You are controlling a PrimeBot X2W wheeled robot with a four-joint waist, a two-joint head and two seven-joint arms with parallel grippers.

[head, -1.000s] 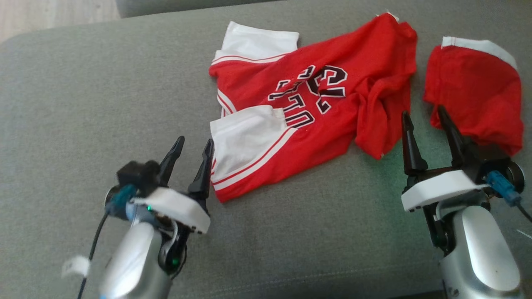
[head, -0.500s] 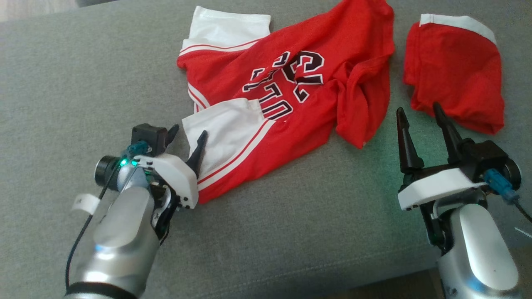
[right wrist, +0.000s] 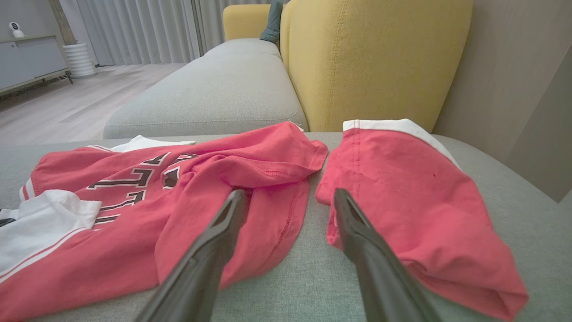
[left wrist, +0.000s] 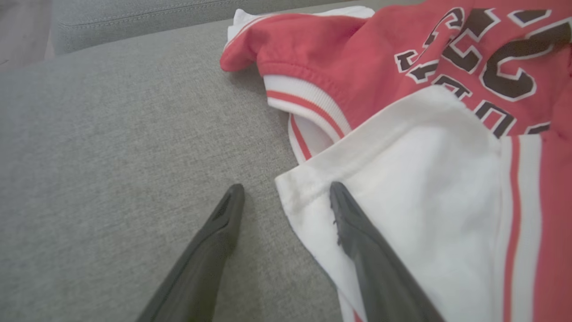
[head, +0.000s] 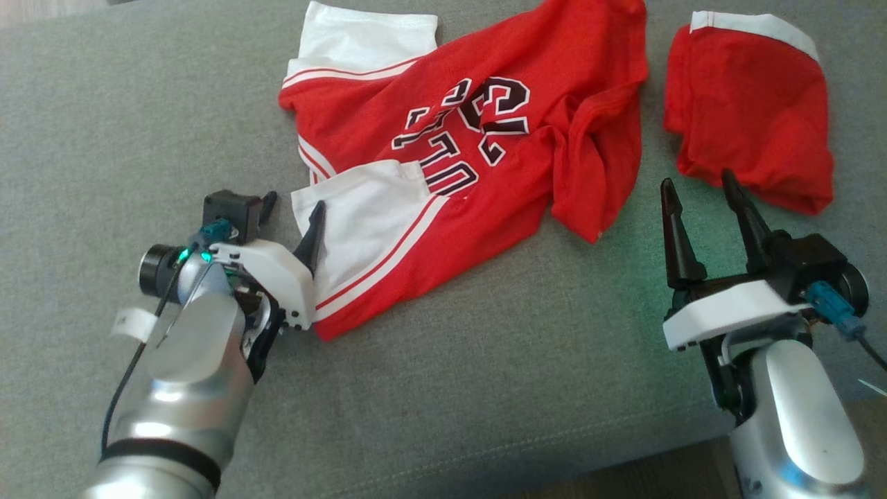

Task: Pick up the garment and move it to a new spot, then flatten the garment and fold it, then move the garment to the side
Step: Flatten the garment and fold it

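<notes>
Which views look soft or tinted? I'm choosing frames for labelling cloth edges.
Head view: mildly soft, with a green glow on the sofa beside the right gripper. Left wrist view: white sleeve nearly blown out, jersey washed pink. Right wrist view: fingers blur near the bottom edge; background clear.

A grey fabric sofa (head: 485,388) carries everything here, its seat a broad flat stretch of woven cloth with a seam running along the near edge. On it lies a red jersey (head: 554,173), rumpled, with white sleeves trimmed in red stripes, dark white-edged lettering facing up, and its right side bunched into folds. Just beside it to the right, a narrow strip of grey between them, lies a pair of red shorts (head: 755,118) with a white band along the far edge.
</notes>
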